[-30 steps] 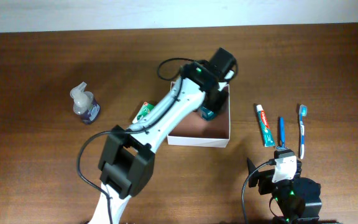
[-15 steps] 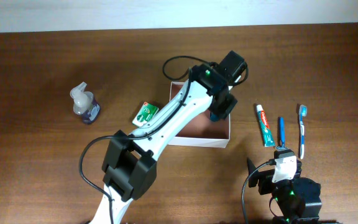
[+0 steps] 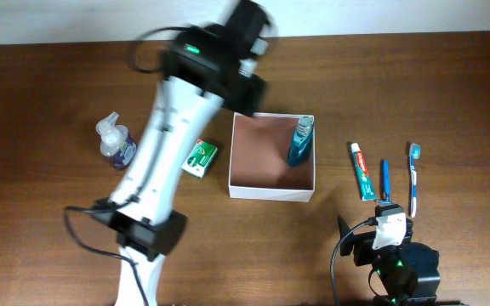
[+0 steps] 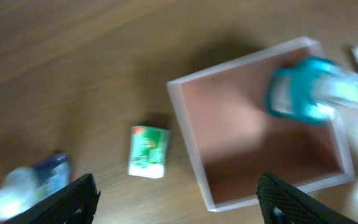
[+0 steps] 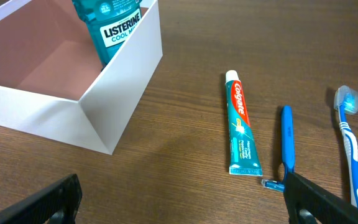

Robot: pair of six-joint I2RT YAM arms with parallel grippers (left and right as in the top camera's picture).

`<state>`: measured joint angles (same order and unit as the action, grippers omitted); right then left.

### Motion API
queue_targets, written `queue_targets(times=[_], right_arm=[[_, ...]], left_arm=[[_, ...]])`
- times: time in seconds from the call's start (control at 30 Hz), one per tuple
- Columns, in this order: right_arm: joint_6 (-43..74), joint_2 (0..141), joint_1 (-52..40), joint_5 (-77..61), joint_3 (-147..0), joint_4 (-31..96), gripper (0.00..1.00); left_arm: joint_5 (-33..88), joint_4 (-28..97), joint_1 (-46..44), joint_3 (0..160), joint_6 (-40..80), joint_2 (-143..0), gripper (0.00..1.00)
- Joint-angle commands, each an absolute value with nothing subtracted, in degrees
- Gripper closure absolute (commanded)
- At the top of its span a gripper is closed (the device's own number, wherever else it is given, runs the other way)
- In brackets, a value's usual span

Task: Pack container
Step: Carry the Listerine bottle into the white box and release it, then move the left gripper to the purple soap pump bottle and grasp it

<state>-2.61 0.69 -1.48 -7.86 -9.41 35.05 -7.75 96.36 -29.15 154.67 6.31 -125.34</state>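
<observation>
Nearest the table's front edge, the right gripper hung low, its fingers wide apart and holding nothing. Just beyond it three items lay side by side without touching: a toothpaste tube, a slim blue stick and a toothbrush, all lying lengthwise, front to back. A strip of bare table separated the tube from the container, which sat near the middle with its white front wall facing the robot. Inside, a teal mouthwash bottle stood against the right wall near the far right corner. The rest of the pinkish floor was free. Just left of the container lay a small green-and-white carton, clear of the wall. Further left stood a pump bottle with open wood all around it. Farthest off, the left arm showed blurred by the container's far left corner. The left gripper was spread open and empty, high above the box and carton. Beyond the container, bare wood ran to the table's far edge.
</observation>
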Motion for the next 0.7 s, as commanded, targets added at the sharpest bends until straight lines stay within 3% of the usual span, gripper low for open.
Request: queue_targets(times=[0.0, 0.37, 0.67], right_arm=[[-2.6, 0.3, -1.1, -8.4, -9.0, 34.9, 0.01], [-2.6, 0.3, -1.1, -8.3, -9.0, 34.9, 0.01], [-2.6, 0.3, -1.1, -8.4, -9.0, 34.9, 0.01]], left_arm=[[-7.3, 96.7, -19.6, 153.5, 7.2, -120.6, 0.15], [-3.4, 96.1, 1.6, 136.8, -3.4, -119.1, 0.15], [0.2, 83.9, 8.7, 118.5, -10.0, -119.1, 0.14]])
